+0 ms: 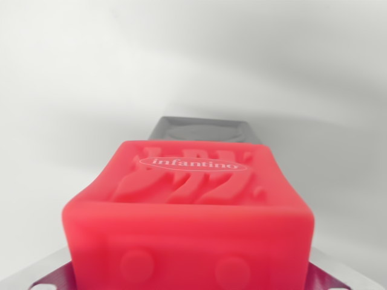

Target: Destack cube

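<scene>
Close up, fills the lower middle of the wrist view: red cube (pixel 188 214), "infantino" in a raised oval on its upper face, embossed stripes beneath. Behind it, touching or just beyond, a grey block (pixel 202 128). Metal gripper parts (pixel 42 275) at the bottom corners flanking the cube; clenched or released, cannot tell. White surface (pixel 72 90) all round.

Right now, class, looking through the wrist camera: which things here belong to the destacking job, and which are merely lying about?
Belongs to the job:
red Infantino cube
grey cube behind it, mostly hidden
gripper, metal fingers flanking the red cube

Lying about:
nothing visible; only the plain white surface
</scene>
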Motion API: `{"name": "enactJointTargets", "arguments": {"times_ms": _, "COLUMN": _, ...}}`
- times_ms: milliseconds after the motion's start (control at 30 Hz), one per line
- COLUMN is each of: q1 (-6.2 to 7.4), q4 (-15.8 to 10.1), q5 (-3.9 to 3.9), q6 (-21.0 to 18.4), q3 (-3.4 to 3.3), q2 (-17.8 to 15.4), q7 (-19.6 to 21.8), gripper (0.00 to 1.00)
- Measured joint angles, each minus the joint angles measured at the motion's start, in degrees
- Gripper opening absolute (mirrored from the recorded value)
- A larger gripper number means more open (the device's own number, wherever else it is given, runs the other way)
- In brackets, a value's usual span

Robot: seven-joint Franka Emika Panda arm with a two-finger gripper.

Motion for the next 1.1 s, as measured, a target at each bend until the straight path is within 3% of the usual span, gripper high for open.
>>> {"name": "enactJointTargets", "arguments": {"times_ms": 467, "q1": -0.04, "q4": -0.2, "q5": 0.84, "q6": -4.8, "q3": 0.13, "q2": -5.4, "q7": -0.6, "gripper": 0.00}}
{"name": "enactJointTargets", "arguments": {"times_ms": 1100, "q1": -2.82, "q4": 0.5, "q5": 1.18, "q6": -5.0, "q3": -0.88, "q2": -4.8, "q7": -1.9, "gripper": 0.00}}
